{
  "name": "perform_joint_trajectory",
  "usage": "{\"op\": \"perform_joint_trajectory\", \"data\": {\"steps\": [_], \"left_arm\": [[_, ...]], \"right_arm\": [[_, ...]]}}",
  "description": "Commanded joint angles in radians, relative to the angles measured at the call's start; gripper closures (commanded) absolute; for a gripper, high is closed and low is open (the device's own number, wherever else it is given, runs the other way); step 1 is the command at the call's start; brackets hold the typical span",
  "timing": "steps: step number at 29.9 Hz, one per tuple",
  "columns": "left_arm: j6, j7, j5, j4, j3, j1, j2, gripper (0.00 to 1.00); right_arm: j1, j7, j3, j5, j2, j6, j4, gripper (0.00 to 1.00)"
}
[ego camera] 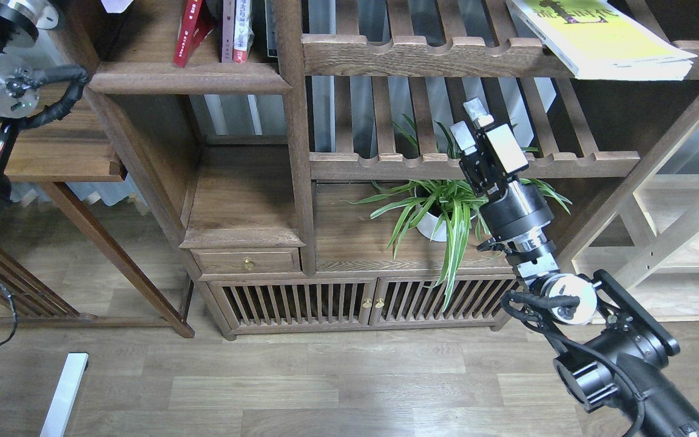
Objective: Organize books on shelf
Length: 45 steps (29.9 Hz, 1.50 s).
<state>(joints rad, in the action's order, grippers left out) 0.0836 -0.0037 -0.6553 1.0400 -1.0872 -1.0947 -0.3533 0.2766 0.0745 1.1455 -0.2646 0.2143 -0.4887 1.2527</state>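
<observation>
Hovering right gripper [469, 122], nothing held.

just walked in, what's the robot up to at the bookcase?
It's sorting books on the shelving. The right gripper is raised in front of the slatted rack, holding nothing, below the yellow-green book lying flat on the top rack. The left arm reaches up out of view by the solid shelf, where thin red and white volumes stand. A white corner shows at the top edge.
</observation>
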Motion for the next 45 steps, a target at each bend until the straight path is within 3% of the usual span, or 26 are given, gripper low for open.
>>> {"op": "perform_joint_trajectory", "data": {"steps": [1,5,11,27,45], "left_arm": [[-0.019,-0.013,0.002,-0.073,0.018,-0.053,0.013,1.00],[-0.070,-0.022,0.028,-0.159,0.050,-0.105,0.014,1.00],[-0.081,-0.047,0.086,-0.248,0.118,-0.163,0.017,0.99],[-0.082,-0.071,0.103,-0.261,0.193,-0.154,0.019,0.88],[-0.084,-0.114,0.114,-0.259,0.297,-0.125,0.017,0.84]], "right_arm": [[0.000,0.001,0.000,-0.001,-0.001,0.000,-0.001,0.14],[0.000,0.001,0.000,-0.001,-0.001,0.000,0.001,0.14],[0.000,0.001,0.000,-0.001,-0.001,0.000,0.001,0.14],[0.000,0.001,0.000,-0.001,0.002,0.000,0.001,0.14],[-0.002,0.001,0.002,-0.001,0.004,0.000,0.001,0.14]]}}
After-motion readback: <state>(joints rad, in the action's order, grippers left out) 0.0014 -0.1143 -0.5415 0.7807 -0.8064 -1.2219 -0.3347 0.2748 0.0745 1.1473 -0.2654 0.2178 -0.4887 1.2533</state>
